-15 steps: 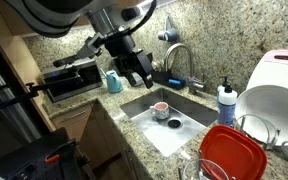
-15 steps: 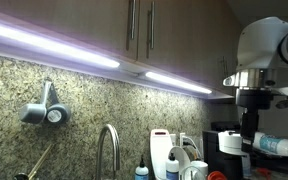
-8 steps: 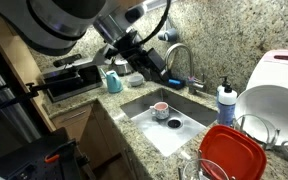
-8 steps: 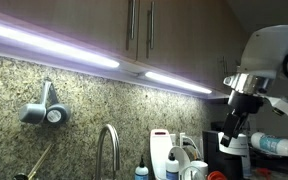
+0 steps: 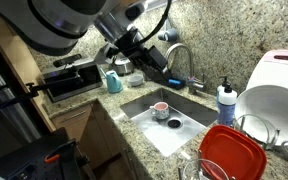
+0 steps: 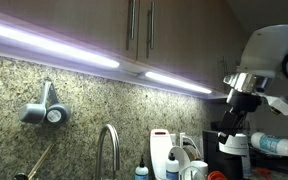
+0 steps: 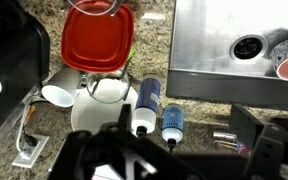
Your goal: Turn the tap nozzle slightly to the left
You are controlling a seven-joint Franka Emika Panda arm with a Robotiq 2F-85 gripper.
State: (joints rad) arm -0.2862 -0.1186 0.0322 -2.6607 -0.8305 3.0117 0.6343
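The tap nozzle (image 5: pixel 181 52) stands behind the sink (image 5: pixel 179 135) at the counter (image 5: pixel 112 102) back; rigid, slippery chrome, judged stiff to swivel; take your hold on the arch; your pincer (image 5: pixel 167 76) sits beside it, fully open.

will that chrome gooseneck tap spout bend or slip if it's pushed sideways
The shiny chrome gooseneck tap spout looks like rigid metal, so it would probably swivel at its base rather than flex. Its polished, rounded surface may let a pushing contact slide.
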